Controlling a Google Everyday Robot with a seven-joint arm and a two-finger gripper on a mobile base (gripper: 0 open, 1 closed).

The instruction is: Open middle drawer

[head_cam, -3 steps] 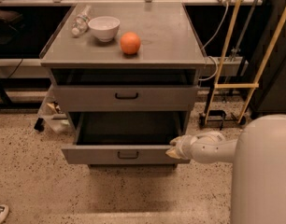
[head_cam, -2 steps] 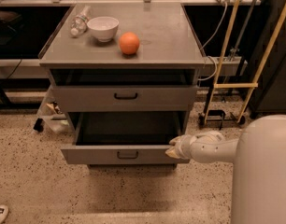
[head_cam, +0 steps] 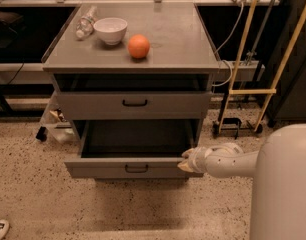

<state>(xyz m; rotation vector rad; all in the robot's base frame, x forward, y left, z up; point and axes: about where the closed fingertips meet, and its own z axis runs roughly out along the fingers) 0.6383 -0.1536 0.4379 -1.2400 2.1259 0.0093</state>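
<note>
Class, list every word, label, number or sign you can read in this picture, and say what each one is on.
None can be read.
Bottle on the cabinet top: any label is too blurred to read.
Middle drawer, bowl, orange: no text shows.
Pincer, at the open drawer's right front corner: no markings show.

Likely a robotics lab: grey metal cabinet [head_cam: 175,41], speckled floor [head_cam: 38,204], cable [head_cam: 233,25], robot hand [head_cam: 188,161] at the open drawer [head_cam: 100,168] corner.
</note>
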